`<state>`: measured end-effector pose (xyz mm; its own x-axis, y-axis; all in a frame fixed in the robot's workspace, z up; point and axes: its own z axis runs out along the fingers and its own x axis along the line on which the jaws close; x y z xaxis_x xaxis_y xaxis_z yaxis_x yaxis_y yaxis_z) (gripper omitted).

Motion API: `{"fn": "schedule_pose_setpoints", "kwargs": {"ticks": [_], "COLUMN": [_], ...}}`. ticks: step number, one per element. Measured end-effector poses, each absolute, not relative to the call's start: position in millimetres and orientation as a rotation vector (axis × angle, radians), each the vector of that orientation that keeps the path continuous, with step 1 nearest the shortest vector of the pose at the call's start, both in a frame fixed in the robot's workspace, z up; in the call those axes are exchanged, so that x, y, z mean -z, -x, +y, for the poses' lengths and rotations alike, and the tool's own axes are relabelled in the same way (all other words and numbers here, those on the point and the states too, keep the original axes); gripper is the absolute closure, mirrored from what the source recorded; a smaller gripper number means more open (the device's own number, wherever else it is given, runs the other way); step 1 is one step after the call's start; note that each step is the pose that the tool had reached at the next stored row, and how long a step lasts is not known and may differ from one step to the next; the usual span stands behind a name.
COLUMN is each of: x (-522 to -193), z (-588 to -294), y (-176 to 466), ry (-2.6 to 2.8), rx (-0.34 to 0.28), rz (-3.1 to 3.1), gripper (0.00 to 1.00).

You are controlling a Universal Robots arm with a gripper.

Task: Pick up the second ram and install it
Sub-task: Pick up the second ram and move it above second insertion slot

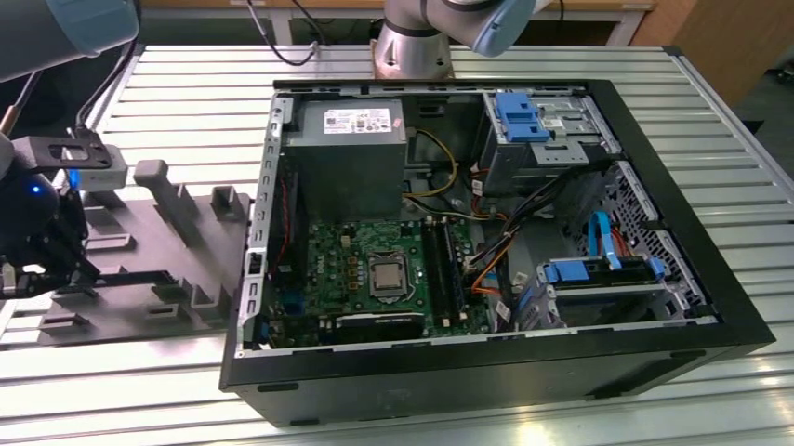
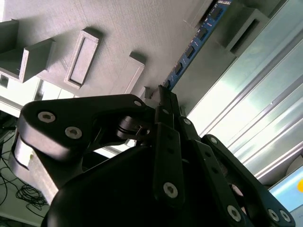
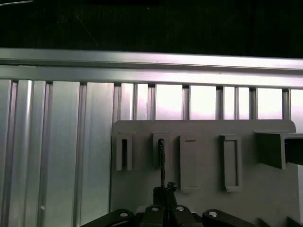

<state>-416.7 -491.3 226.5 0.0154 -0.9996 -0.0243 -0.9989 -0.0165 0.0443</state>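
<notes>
Gripper (image 2: 164,97): fingers pinched together on the near end of the second ram (image 2: 194,45), as far as the second wrist view lets me judge.
Second ram: edge-on, apparently held above a slot of the grey holder (image 3: 208,189).
Step in hand: the pick from the holder.
Technique: keep the board in line with the slot walls, since a tilted pull would likely bind.
Slatted table (image 3: 57,142): bears the holder.
Computer case (image 1: 496,372): well apart, open, green motherboard (image 1: 341,251) exposed.

Matt plastic holder (image 3: 203,203) (ribbed metal table (image 3: 57,151))
</notes>
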Motion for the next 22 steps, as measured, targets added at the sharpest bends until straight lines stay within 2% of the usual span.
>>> {"fn": "schedule_pose_setpoints", "kwargs": {"ticks": [22], "x": [-236.0], "z": [-491.3], "y": [416.7], "ry": [-2.228], "rx": [0.076], "rz": [-2.193], "gripper": [0.88]}}
